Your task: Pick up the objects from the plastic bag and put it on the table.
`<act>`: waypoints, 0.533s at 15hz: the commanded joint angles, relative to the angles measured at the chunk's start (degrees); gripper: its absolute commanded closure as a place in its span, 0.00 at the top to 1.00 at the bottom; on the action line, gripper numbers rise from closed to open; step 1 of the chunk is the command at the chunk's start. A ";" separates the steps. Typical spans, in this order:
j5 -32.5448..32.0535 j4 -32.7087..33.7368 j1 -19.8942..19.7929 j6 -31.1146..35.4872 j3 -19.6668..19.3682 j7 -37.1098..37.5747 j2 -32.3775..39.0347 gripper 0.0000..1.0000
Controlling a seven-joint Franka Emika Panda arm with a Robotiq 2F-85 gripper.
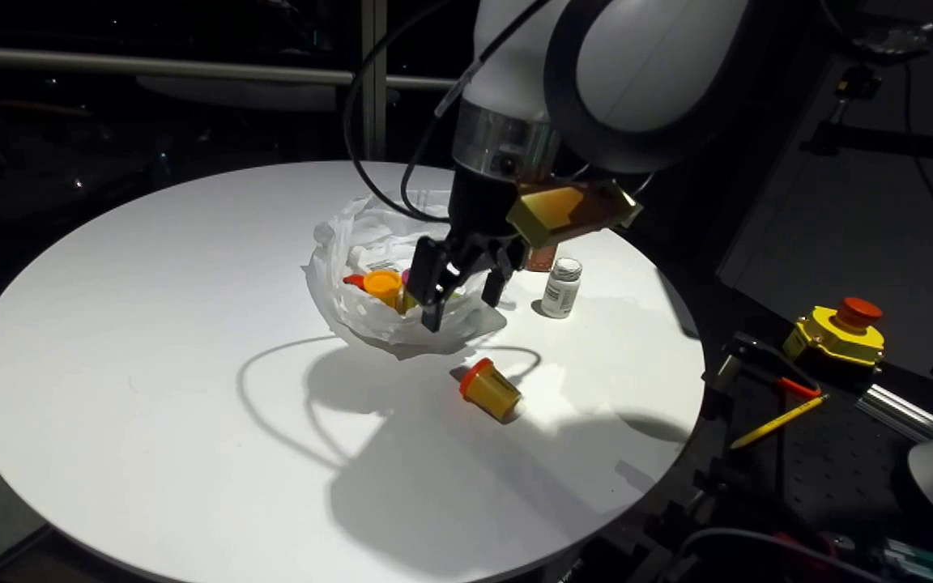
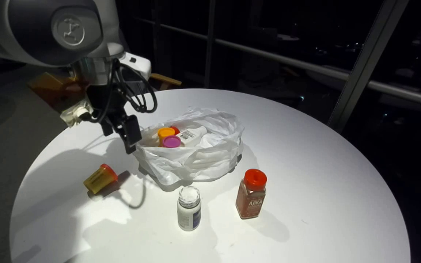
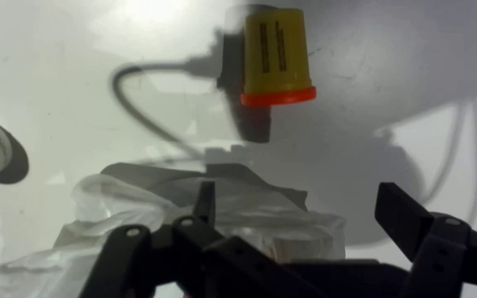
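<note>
Your gripper [image 3: 302, 207] gapes wide, lower half of the wrist view. In an exterior view, the crinkled, translucent plastic bag [image 2: 192, 164], centre, holds a purple-lidded tub [image 2: 171, 142]; a tapered yellow cup [image 2: 99, 179] lies tipped, lower left. Upper right, smooth table [image 2: 305, 142] leaves room to its curved edge.

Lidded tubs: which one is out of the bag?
The yellow tub with the red lid: it lies on its side on the table, while the orange-lidded tub and the purple-lidded tub sit inside the plastic bag.
</note>
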 commanded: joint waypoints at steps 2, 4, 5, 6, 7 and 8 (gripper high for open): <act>-3.50 1.94 -0.62 -1.76 -2.21 -1.79 -3.82 1.00; -5.31 3.83 -1.07 -2.22 -3.10 -2.48 -2.45 1.00; -6.19 4.79 -1.19 -2.42 -3.62 -2.71 -1.59 1.00; -7.10 5.83 -1.24 -2.89 -4.28 -2.46 -0.57 1.00; -7.94 6.90 -1.32 -3.33 -4.87 -2.15 0.37 1.00; -8.14 7.67 -1.53 -3.78 -4.99 -2.54 1.13 1.00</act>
